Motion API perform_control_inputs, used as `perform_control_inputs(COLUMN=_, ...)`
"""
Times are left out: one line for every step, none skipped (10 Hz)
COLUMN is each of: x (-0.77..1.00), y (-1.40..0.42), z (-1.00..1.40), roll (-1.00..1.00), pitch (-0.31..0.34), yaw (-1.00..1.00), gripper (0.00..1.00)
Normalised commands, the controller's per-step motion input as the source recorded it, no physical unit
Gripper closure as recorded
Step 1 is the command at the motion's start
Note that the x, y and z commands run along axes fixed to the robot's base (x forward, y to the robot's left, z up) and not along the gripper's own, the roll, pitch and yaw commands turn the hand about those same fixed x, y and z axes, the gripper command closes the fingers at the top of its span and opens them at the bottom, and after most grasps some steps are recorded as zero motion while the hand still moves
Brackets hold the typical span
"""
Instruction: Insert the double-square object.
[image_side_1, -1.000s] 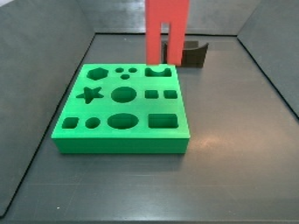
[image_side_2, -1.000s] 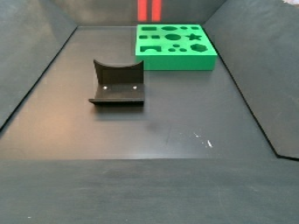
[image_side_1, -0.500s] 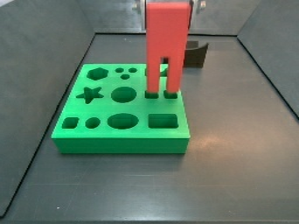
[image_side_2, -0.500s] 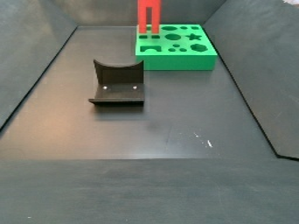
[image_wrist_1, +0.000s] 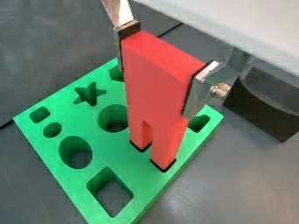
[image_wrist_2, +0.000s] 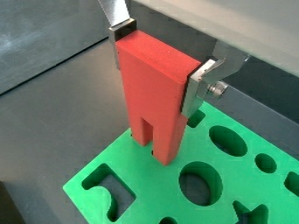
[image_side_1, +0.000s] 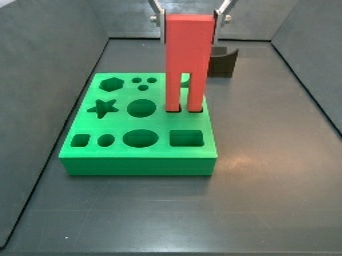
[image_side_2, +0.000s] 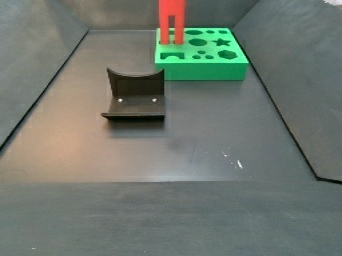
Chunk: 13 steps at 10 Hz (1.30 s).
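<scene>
Gripper (image_wrist_1: 163, 59) clamped on the red block's (image_wrist_1: 158, 92) solid top, above the green board (image_wrist_1: 70, 179) | block upright — legs at the board's paired square holes, tips seemingly just entering | step: insertion | next — press straight down, then let go once seated.

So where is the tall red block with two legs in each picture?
Wrist view: the tall red two-legged block fills the middle, in the hand, over the green board with shaped holes.
Wrist view: middle again, legs at the board's edge.
Side view: top centre, on the board's right part.
Side view: small, top centre, at the board's left end.
Shared landmark: the green board.
</scene>
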Motion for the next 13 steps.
perform_control_inputs(x=0.12, y=0.03, z=-0.33, roll=0.01, pitch=0.000, yaw=0.13, gripper=1.00)
perform_control_inputs(x=0.39, y=0.00, z=-0.42, roll=0.00, pitch=0.000, yaw=0.09, gripper=1.00)
perform_control_inputs(x=0.37, y=0.00, z=-0.42, roll=0.00, pitch=0.000, yaw=0.07, gripper=1.00)
perform_control_inputs(x=0.23, y=-0.01, z=-0.36, roll=0.00, pitch=-0.004, yaw=0.00, gripper=1.00)
perform_control_inputs(x=0.00, y=-0.06, z=-0.30, roll=-0.03, pitch=-0.050, yaw=-0.01, gripper=1.00)
perform_control_inputs(x=-0.21, y=-0.01, z=-0.25, roll=-0.01, pitch=-0.077, yaw=-0.01, gripper=1.00)
perform_control_inputs(x=-0.37, y=0.00, z=-0.22, roll=-0.01, pitch=-0.094, yaw=-0.02, gripper=1.00)
perform_control_inputs(x=-0.46, y=0.00, z=-0.20, roll=-0.01, pitch=-0.119, yaw=-0.03, gripper=1.00)
perform_control_inputs(x=-0.43, y=0.00, z=-0.17, roll=-0.03, pitch=-0.154, yaw=0.00, gripper=1.00)
perform_control_inputs(x=-0.17, y=0.00, z=-0.23, roll=-0.05, pitch=-0.137, yaw=0.00, gripper=1.00)
perform_control_inputs(x=0.11, y=-0.08, z=-0.32, roll=-0.03, pitch=-0.076, yaw=0.00, gripper=1.00)
perform_control_inputs(x=0.33, y=-0.10, z=-0.35, roll=-0.02, pitch=-0.021, yaw=0.00, gripper=1.00)
perform_control_inputs(x=0.34, y=-0.08, z=-0.36, roll=-0.03, pitch=-0.017, yaw=0.00, gripper=1.00)
